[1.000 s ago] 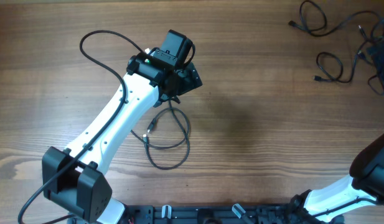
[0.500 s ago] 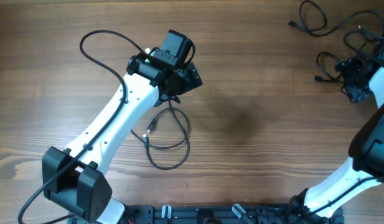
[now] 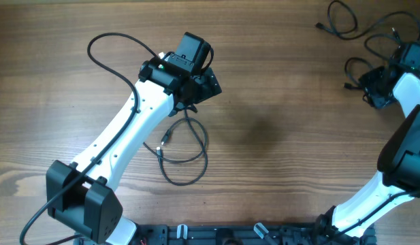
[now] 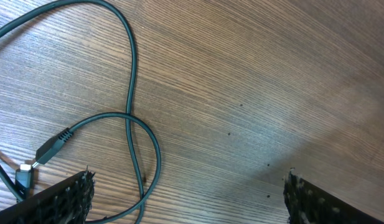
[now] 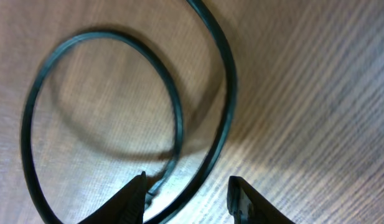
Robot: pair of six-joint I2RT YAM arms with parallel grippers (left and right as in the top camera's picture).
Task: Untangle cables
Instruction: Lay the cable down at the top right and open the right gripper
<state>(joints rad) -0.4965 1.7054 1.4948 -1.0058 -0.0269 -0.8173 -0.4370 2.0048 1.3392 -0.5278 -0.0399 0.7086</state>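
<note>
- Looped black cable [image 4: 128, 114], silvery plug, flat before my left claw [image 4: 188, 199].
- Second cable [image 5: 231, 93] curls between my right claw's [image 5: 187, 199] spread fingers.
- Third cable [image 3: 319, 27] lies beyond that claw.

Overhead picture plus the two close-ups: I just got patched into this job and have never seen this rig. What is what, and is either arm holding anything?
The overhead picture looks straight down on a wooden table with two white-and-black robot arms, the left arm and the right arm. The other two pictures come from cameras on the wrists, each looking out past its own end effector, a two-finger clamp. The left end effector is open above a looped black cable whose plug lies flat on the wood; it holds nothing. The right end effector is at the far right corner, open, with a cable running between its fingers, not clamped as far as I can tell. More thin black cables lie tangled in that corner.
</note>
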